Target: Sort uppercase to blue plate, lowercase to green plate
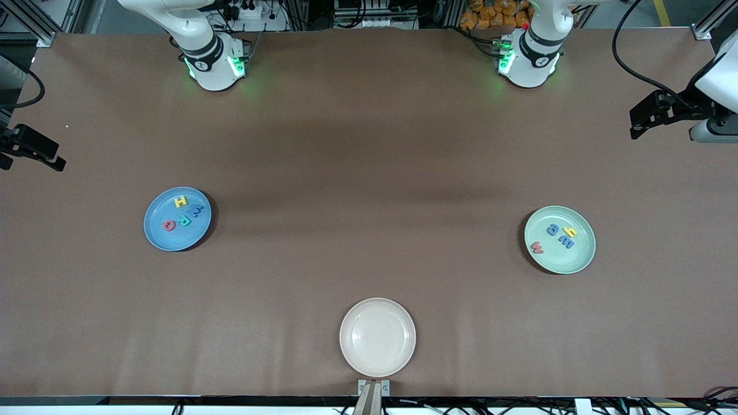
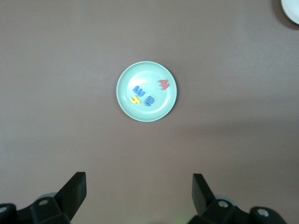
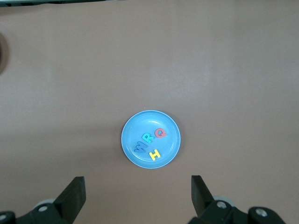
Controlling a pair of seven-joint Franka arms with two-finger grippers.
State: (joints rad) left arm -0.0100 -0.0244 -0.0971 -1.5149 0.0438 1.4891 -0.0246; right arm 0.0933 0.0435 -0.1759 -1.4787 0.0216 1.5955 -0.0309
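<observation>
With all eight letters plated, the sort looks complete: uppercase (image 1: 183, 214) on blue plate (image 1: 158, 233), lowercase (image 1: 558, 236) on green plate (image 1: 571, 262). Left gripper (image 2: 139, 196) and right gripper (image 3: 138, 196) hang high above, both spread and empty. Remaining risk: any descent could nudge a plate or scatter its letters.

Only three obstacles: blue plate (image 1: 158, 239), green plate (image 1: 571, 260), cream plate (image 1: 377, 337) (well apart, wide bare lanes between).
</observation>
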